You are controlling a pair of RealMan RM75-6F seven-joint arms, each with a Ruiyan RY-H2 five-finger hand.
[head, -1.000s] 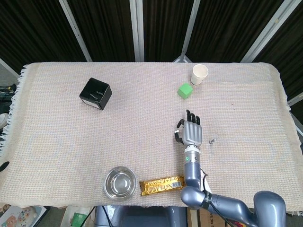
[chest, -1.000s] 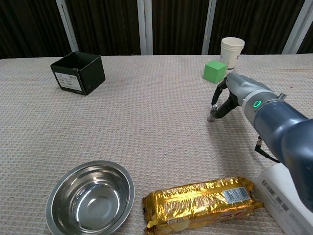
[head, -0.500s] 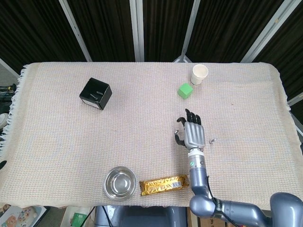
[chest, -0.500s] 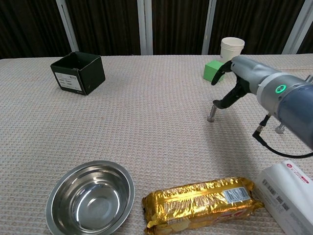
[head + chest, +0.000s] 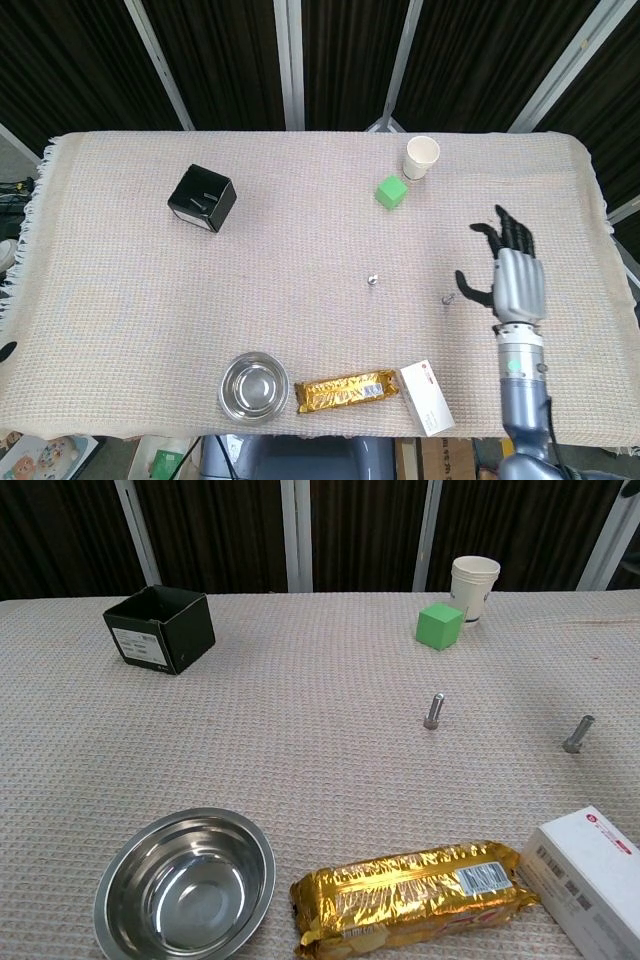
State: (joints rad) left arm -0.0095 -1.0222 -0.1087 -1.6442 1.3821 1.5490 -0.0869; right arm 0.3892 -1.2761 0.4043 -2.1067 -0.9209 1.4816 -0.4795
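Here, two small metal bolts stand head-down on the bench: the near bolt just beside the right robot hand, the other bolt farther left. The right robot hand hovers palm-down, fingers spread, holding nothing.

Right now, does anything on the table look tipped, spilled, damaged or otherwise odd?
Nothing spilled or damaged. Two bolts, one mid-table and one further right, stand on their heads. The white box overhangs the near table edge beside the gold snack pack.

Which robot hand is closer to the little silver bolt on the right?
The right hand: its thumb is just beside the small silver bolt, apparently not touching. The left hand is not in view.
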